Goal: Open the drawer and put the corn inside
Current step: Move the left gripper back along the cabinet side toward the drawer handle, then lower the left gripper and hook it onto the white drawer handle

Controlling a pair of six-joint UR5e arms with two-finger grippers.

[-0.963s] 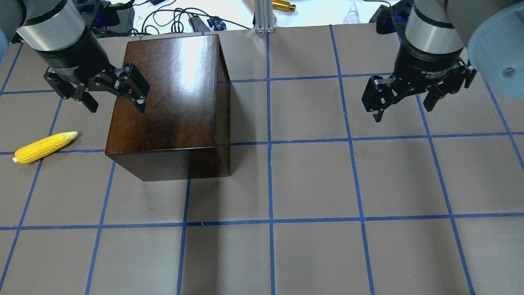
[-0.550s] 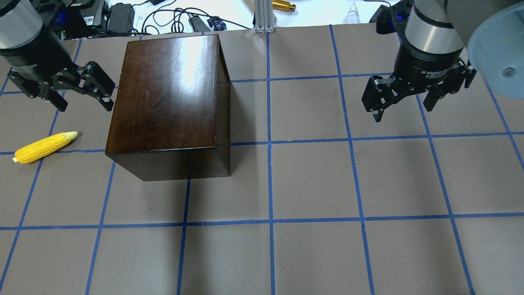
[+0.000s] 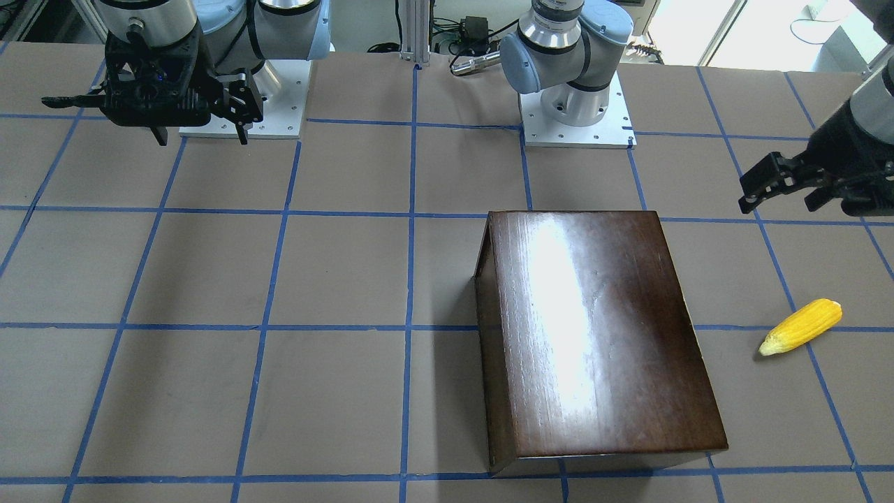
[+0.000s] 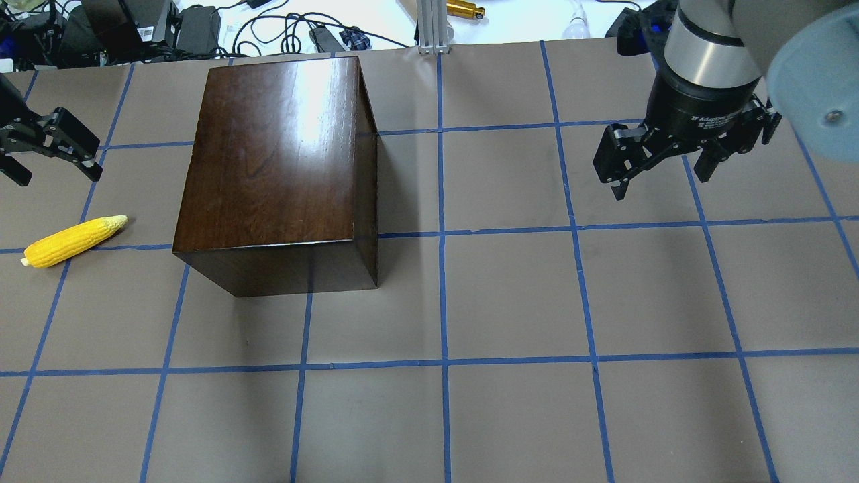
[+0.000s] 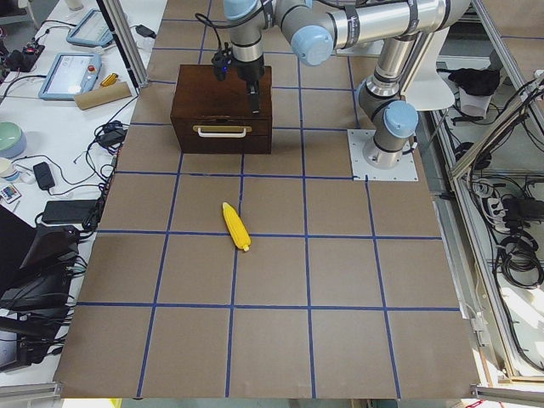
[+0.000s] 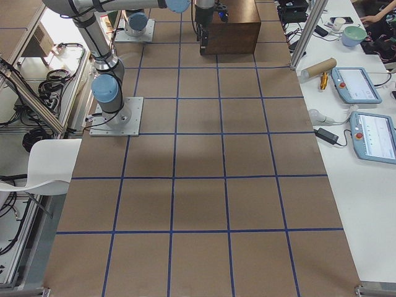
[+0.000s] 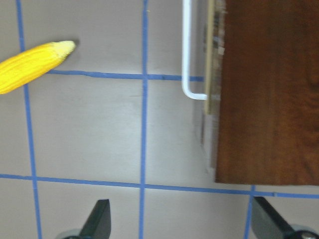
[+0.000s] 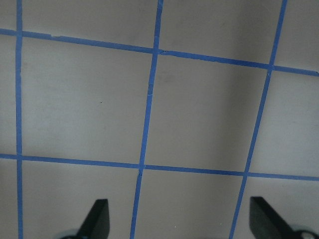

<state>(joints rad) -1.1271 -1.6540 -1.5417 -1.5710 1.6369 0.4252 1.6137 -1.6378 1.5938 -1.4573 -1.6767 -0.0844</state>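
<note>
Drawer point(image 5: 204, 138) is shut, flush in the dark wood box point(image 4: 268, 147); its front faces the robot's L end of the surface point(image 4: 510, 295). Only hold on it is the pale bar handle point(image 7: 186, 55), standing off the front w/ a gap behind it. Hook or pinch that bar near mid-span so the pull runs straight & the tray doesn't rack. Wood is rigid & glossy, so don't count on friction against the panel itself. Box looks heavy-ish but nothing pins it. It may slide along w/ the pull if the drawer runs stiff; you could prob. brace it w/ the other arm.

Corn point(image 4: 74, 240) lies flat on the surface, well apart from the box, on its handle side, paler tip pointing roughly toward the box. Looks like a light toy; hard or slightly squashy, can't tell which. Bumpy kernels give grip, but it's round & tapered. Take it across the thick middle, jaws square to its long axis, not at the tip, else it may squirt out or roll.

L gripper point(image 4: 57, 173) hangs over the surface out from the handle side, near the corn, jaws spread wide, nothing in them. R gripper point(image 4: 661, 182) is far over on the other side, jaws spread too, empty.
</note>
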